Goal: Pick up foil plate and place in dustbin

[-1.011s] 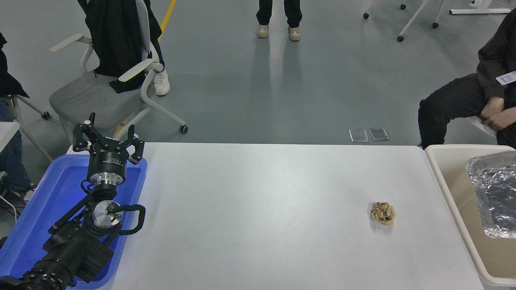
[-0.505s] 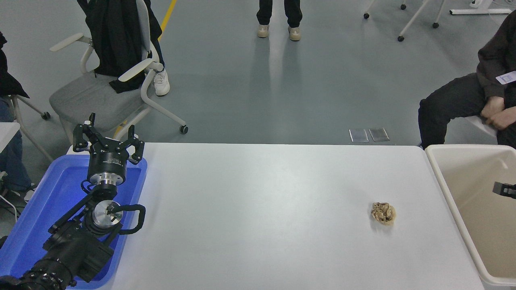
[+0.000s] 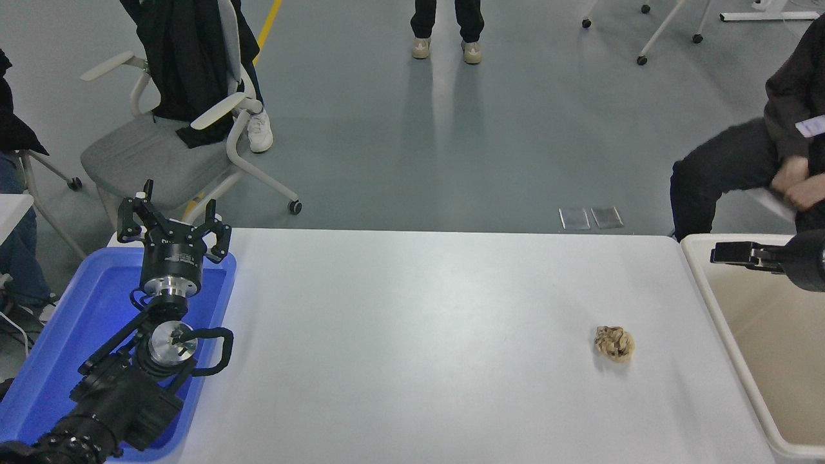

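Note:
The dustbin (image 3: 709,293) is a cream tub at the table's right end, cut off by the picture's edge. The part of its inside that shows holds nothing. The foil plate is out of view. My right gripper (image 3: 720,252) comes in from the right edge and hovers over the dustbin's far rim, pointing left, seen side-on. My left gripper (image 3: 173,220) is parked at the lower left over the blue tray, open and empty.
A small crumpled tan paper ball (image 3: 614,343) lies on the white table (image 3: 419,335) near the dustbin. A blue tray (image 3: 71,335) sits at the table's left end. A person sits at the far right (image 3: 760,161). Another stands at the top (image 3: 445,26).
One second ago the foil plate showed over the dustbin at the right edge; now it is gone from view. The right gripper has come into view, moving up and left over the bin's far rim.

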Available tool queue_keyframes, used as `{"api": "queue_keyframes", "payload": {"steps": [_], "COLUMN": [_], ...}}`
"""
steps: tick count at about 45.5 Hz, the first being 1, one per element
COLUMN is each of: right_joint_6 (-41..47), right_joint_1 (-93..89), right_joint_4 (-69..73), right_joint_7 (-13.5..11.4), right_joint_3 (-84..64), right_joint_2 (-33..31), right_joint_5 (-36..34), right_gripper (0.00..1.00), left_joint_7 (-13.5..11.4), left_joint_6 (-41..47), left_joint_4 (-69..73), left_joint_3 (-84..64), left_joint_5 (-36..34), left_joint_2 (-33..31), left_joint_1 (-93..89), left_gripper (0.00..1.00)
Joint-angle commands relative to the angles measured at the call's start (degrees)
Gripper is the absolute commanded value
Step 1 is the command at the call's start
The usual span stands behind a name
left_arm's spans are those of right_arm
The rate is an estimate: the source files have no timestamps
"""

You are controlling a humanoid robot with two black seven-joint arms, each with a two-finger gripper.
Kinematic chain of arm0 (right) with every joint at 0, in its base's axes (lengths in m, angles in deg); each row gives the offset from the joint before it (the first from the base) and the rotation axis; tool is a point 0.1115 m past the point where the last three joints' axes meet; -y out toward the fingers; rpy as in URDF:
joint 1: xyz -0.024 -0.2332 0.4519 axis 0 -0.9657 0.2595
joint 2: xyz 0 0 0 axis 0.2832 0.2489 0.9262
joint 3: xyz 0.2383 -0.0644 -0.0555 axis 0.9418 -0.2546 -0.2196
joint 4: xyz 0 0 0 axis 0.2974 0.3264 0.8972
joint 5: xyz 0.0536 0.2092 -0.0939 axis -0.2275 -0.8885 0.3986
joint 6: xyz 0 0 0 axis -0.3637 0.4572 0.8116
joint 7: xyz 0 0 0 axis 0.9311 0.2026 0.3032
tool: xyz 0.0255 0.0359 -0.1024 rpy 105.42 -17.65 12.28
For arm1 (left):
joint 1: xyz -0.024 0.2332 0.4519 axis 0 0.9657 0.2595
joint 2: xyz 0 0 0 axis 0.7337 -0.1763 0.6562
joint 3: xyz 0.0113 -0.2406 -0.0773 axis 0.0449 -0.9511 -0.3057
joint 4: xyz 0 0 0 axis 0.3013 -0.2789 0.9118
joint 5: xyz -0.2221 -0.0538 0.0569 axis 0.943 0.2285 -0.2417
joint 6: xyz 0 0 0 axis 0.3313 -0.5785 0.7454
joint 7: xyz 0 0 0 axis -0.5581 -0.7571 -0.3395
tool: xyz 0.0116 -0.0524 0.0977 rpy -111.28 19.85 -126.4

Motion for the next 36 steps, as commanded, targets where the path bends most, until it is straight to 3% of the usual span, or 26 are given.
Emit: {"api": "queue_keyframes", "payload": {"steps": [1,19,36], "right_joint_6": [10.3,20.5,20.3], "right_joint_1": [22.1,36.0,39.3], "right_joint_4": [13.6,16.2,15.6], "right_joint_7": [0.0,-0.1,-0.3], "right_joint_3": [-11.4,-13.0,-13.2], "right_joint_2": [8.0,31.8,45.9], "right_joint_5": [-10.5,-32.4,-41.3], "right_gripper": [1.00,1.00,1.00], "left_joint_7": [0.0,0.0,-0.1], "left_joint_6": [0.0,0.0,0.0], "left_joint_4": [0.0,0.0,0.0], "left_joint_3": [0.0,0.0,0.0], "left_joint_5": [0.0,0.0,0.0], "left_joint_2": [0.0,0.1,0.1], "left_joint_1": [0.1,0.1,0.1], "left_gripper": [0.99,0.99,0.99]}}
